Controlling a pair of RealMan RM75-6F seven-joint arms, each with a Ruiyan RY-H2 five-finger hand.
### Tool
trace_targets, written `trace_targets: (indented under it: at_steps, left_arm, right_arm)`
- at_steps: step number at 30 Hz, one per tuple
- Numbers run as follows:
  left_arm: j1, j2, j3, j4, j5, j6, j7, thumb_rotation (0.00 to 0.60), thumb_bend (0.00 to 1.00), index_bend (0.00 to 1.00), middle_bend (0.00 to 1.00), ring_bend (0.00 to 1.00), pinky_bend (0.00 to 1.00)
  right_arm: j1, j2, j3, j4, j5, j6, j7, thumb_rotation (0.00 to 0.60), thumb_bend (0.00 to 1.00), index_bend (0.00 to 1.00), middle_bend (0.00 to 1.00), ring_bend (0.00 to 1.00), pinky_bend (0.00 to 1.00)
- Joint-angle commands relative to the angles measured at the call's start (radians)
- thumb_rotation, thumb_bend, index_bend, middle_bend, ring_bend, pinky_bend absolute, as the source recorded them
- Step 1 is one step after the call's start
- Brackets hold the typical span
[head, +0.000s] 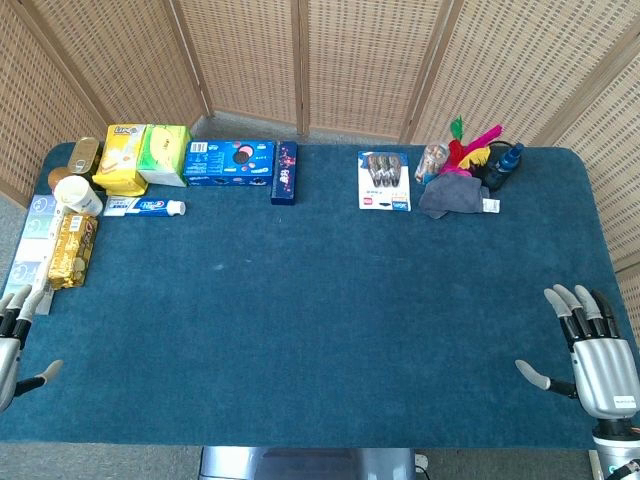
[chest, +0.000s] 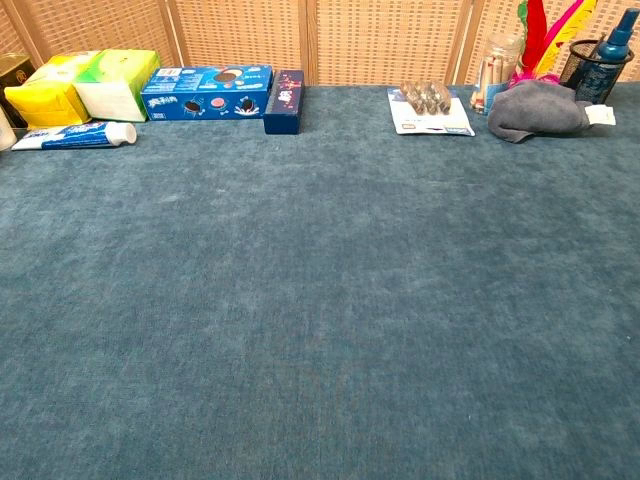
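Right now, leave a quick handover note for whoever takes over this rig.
Left hand: open, holding nothing, at the near left edge of the table, closest to the gold snack pack.
Right hand: open, fingers spread, at the near right edge.
Toothpaste, blue cookie box and grey cloth lie along the far side.
Nothing is gripped or touched; all handling remains.

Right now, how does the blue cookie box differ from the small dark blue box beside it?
The blue cookie box is long, bright blue, lying broadside with cookie pictures on top. The small dark blue box is shorter, narrower, darker, and lies at a right angle to it, its end pointing forward. Both lie flat at the table back edge, far from both hands.
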Motion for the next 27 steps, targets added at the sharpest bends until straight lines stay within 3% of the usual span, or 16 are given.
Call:
trace_targets:
  at_steps: [1, 11, 14, 15, 17, 19, 22, 27]
  left_arm:
    - [0.0, 0.001, 0.0, 0.0, 0.002, 0.001, -0.001, 0.536, 0.15, 0.0, 0.0, 0.0, 0.0]
    - [0.003, 0.0, 0.002, 0.006, 0.018, 0.01, -0.011, 0.541, 0.15, 0.0, 0.0, 0.0, 0.0]
    - [-0.001, -0.001, 0.001, 0.007, 0.015, 0.002, -0.009, 0.54, 0.15, 0.0, 0.0, 0.0, 0.0]
    - [-0.002, -0.002, 0.0, 0.008, 0.013, 0.0, -0.009, 0.538, 0.15, 0.0, 0.0, 0.0, 0.0]
    - [-0.002, -0.002, 0.0, 0.009, 0.012, 0.001, -0.01, 0.535, 0.15, 0.0, 0.0, 0.0, 0.0]
    - [0.0, -0.001, -0.001, 0.008, 0.014, 0.005, -0.014, 0.538, 0.15, 0.0, 0.0, 0.0, 0.0]
    - [0.004, 0.004, -0.002, 0.004, 0.015, 0.013, -0.023, 0.539, 0.15, 0.0, 0.0, 0.0, 0.0]
    - [0.004, 0.005, -0.004, 0.006, 0.009, 0.011, -0.031, 0.537, 0.15, 0.0, 0.0, 0.0, 0.0]
  right_arm:
    - [0.0, 0.0, 0.0, 0.001, -0.002, 0.0, 0.001, 0.0, 0.0, 0.0, 0.0, 0.0, 0.0]
    - [0.004, -0.014, 0.006, 0.027, -0.03, 0.025, 0.008, 0.0, 0.0, 0.0, 0.02, 0.0, 0.0]
    - [0.011, -0.035, 0.016, 0.059, -0.046, 0.044, 0.022, 0.0, 0.0, 0.0, 0.2, 0.15, 0.01]
    - [0.014, -0.042, 0.02, 0.07, -0.053, 0.051, 0.03, 0.0, 0.0, 0.0, 0.3, 0.26, 0.06]
    - [0.026, -0.057, 0.021, 0.1, -0.077, 0.06, 0.063, 0.0, 0.0, 0.0, 0.5, 0.47, 0.26]
    - [0.034, -0.065, 0.017, 0.123, -0.091, 0.059, 0.087, 0.0, 0.0, 0.0, 0.68, 0.68, 0.58]
    - [0.061, -0.054, -0.013, 0.131, -0.12, 0.014, 0.176, 0.0, 0.0, 0.0, 0.8, 0.8, 0.81]
    - [0.142, 0.024, -0.095, 0.086, -0.17, -0.13, 0.481, 0.0, 0.0, 0.0, 0.88, 0.86, 0.94]
